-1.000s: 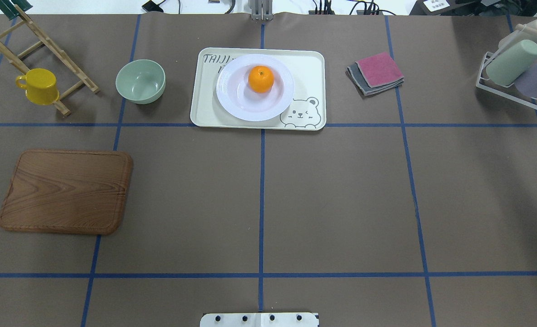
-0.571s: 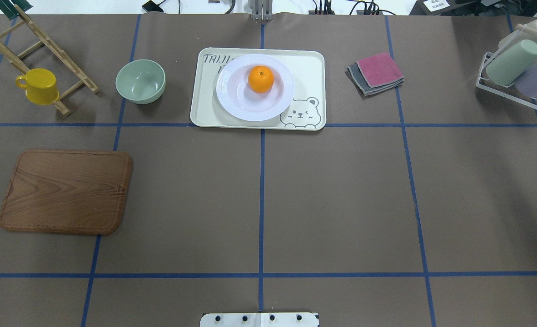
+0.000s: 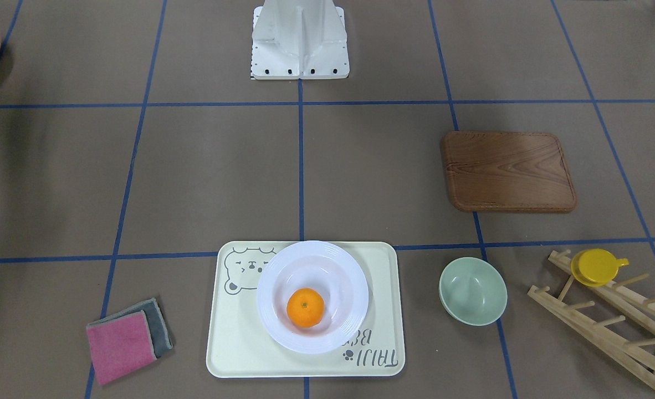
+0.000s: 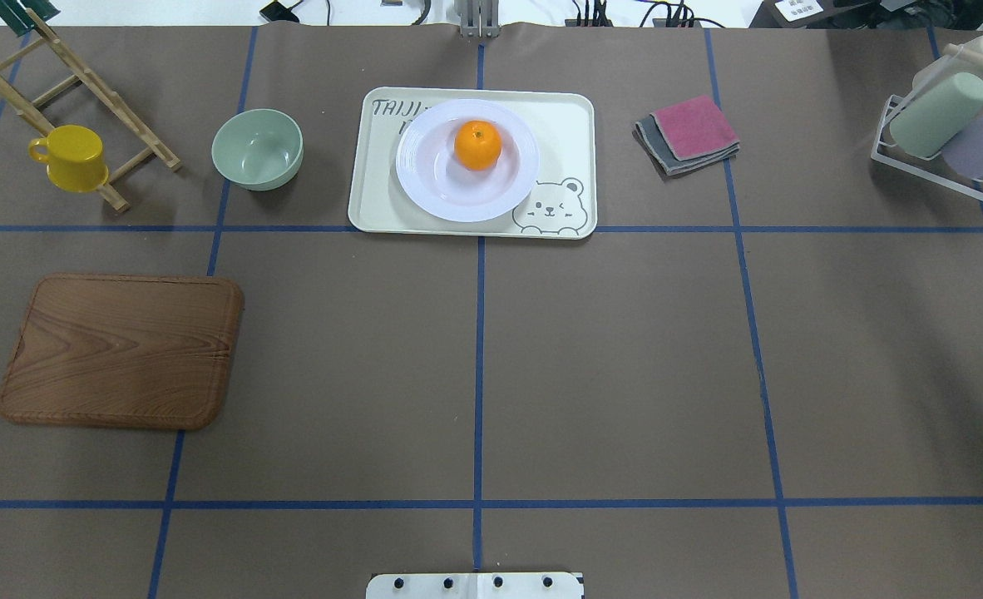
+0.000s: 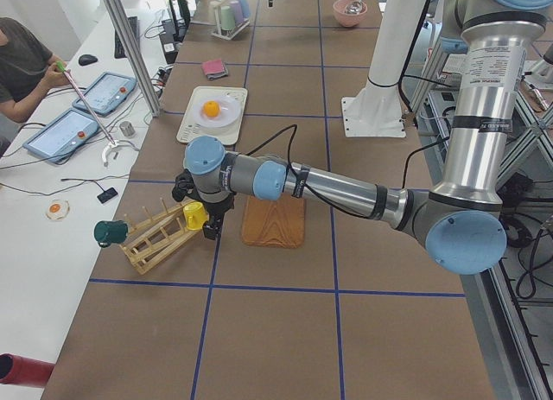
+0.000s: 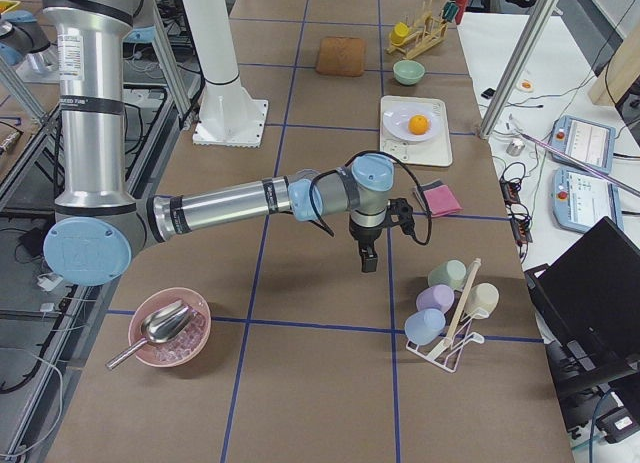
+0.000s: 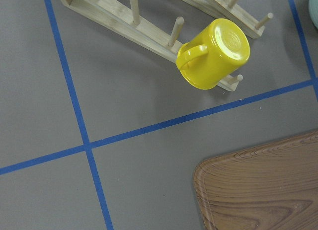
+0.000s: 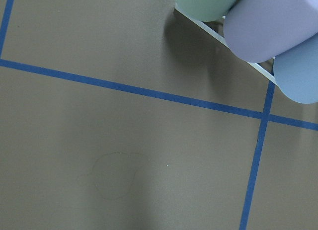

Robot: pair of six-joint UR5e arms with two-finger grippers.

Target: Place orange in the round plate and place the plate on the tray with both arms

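The orange (image 4: 477, 145) lies in the sunken centre of the white round plate (image 4: 425, 190). The plate stands on the cream bear tray (image 4: 570, 125) at the table's far middle; the front-facing view shows the same orange (image 3: 305, 307), plate (image 3: 272, 327) and tray (image 3: 233, 343). Both arms are far from the tray. In the exterior left view my left gripper (image 5: 210, 231) hangs over the table between the yellow cup and the wooden board. In the exterior right view my right gripper (image 6: 368, 261) points down beside the cup rack. Both are open.
A wooden board (image 4: 121, 349) lies at the near left, with a green bowl (image 4: 257, 150) and a yellow cup (image 4: 71, 158) on a wooden rack (image 4: 92, 91) behind it. Folded cloths (image 4: 691, 133) and a cup rack (image 4: 949, 125) are on the right. A pink bowl with a scoop (image 6: 168, 328) stands near the right arm's base.
Orange, plate and tray have not moved. A small dark tip now shows at the right edge of the overhead view.
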